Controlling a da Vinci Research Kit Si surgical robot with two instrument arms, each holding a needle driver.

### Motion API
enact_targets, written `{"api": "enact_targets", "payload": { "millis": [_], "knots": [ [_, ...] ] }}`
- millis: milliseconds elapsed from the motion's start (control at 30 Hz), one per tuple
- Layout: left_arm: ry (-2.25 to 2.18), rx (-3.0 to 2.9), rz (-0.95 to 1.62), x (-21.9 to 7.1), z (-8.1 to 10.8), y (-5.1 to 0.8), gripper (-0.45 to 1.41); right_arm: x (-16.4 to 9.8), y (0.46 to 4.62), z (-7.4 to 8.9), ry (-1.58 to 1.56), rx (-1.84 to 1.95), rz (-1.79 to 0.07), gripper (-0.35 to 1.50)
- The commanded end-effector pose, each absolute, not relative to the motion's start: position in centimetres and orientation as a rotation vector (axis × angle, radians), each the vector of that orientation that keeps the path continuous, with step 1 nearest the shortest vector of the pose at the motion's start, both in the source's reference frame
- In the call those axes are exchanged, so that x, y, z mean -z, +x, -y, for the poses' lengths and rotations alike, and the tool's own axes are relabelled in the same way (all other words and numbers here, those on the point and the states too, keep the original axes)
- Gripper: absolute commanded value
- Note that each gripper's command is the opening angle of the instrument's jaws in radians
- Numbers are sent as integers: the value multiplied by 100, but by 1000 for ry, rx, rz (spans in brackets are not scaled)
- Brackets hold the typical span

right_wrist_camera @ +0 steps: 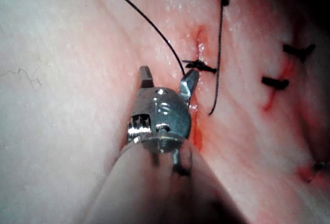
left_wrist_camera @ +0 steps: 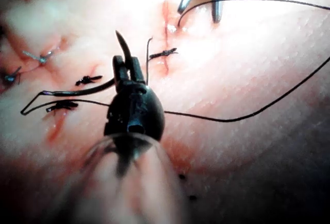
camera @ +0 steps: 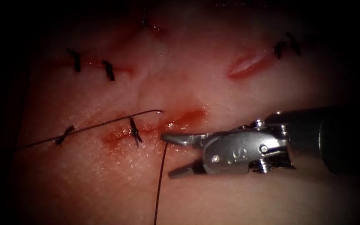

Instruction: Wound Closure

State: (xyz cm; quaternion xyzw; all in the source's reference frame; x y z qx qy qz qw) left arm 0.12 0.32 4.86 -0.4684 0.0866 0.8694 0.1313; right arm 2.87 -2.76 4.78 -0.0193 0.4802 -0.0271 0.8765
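Observation:
The tissue carries a cut whose open stretch is wet with red fluid. My right tool reaches in from the right with its jaws open and holding nothing; the upper jaw tip rests just below the cut, beside a stitch. Black thread runs from that tip toward the near edge, and another strand leads left. My left tool is shut on the curved needle near mid-curve. The needle is clear of the tissue, its point sticking up past the jaws. The right tool also appears open from its wrist.
Several finished stitches cross other cuts: two at the upper left, one on the left, and two by an open gash at the upper right. Loose thread loops over the tissue near the left tool.

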Motion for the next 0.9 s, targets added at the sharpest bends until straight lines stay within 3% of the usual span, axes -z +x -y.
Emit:
{"api": "enact_targets", "payload": {
  "millis": [33,67,133,167,200,467,900],
  "knots": [
    [-1360,-2525,-254,-493,-34,6,-45,-493,299,272,-48,52,-1002,114],
    [-1360,-2525,-254,-493,-35,6,-45,-496,300,271,-46,41,-1002,113],
    [-1360,-2525,-254,-493,-34,6,-45,-500,300,269,-41,42,-1009,76],
    [-1360,-2525,-254,-493,-34,6,-45,-501,298,269,-32,49,-1017,36],
    [-1359,-2525,-254,-493,-34,6,-45,-501,296,269,-19,58,-1025,-32],
    [-1358,-2525,-255,-493,-34,5,-45,-477,283,278,21,60,-1046,-35],
    [-1357,-2530,-250,-493,-33,5,-45,-378,298,359,121,121,-1112,-35]
  ]
}}
